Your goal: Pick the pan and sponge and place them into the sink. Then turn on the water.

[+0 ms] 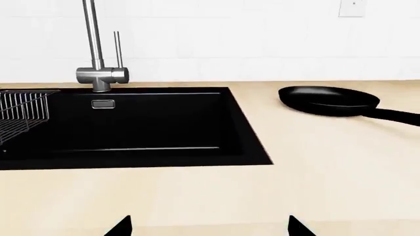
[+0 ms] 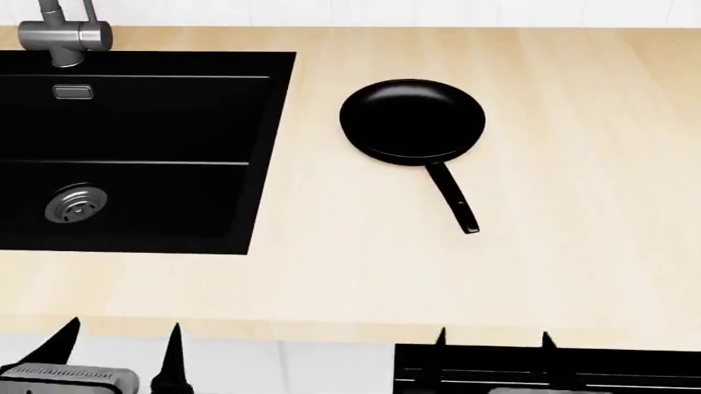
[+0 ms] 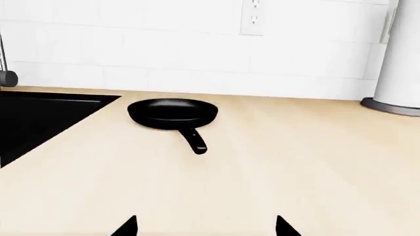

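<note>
The black pan [image 2: 413, 121] rests on the wooden counter to the right of the sink [image 2: 143, 213], its thin handle [image 2: 454, 199] pointing toward me. It also lies in the left wrist view as the pan [image 1: 328, 101] and in the right wrist view as the pan [image 3: 172, 113]. The sponge is out of view. No water runs from the faucet [image 1: 98, 64]. My left gripper [image 2: 118, 349] and right gripper [image 2: 493, 341] both hang open near the counter's front edge, each holding nothing. In the wrist views, the left gripper [image 1: 210, 227] and right gripper [image 3: 204, 227] show only black fingertips.
A silver drain [image 2: 75, 204] sits in the sink floor, an overflow slot [image 2: 74, 91] on its back wall. A wire rack [image 1: 23, 113] hangs at the sink's left side. A white appliance [image 3: 397, 59] stands at the counter's right end. White tiled wall behind.
</note>
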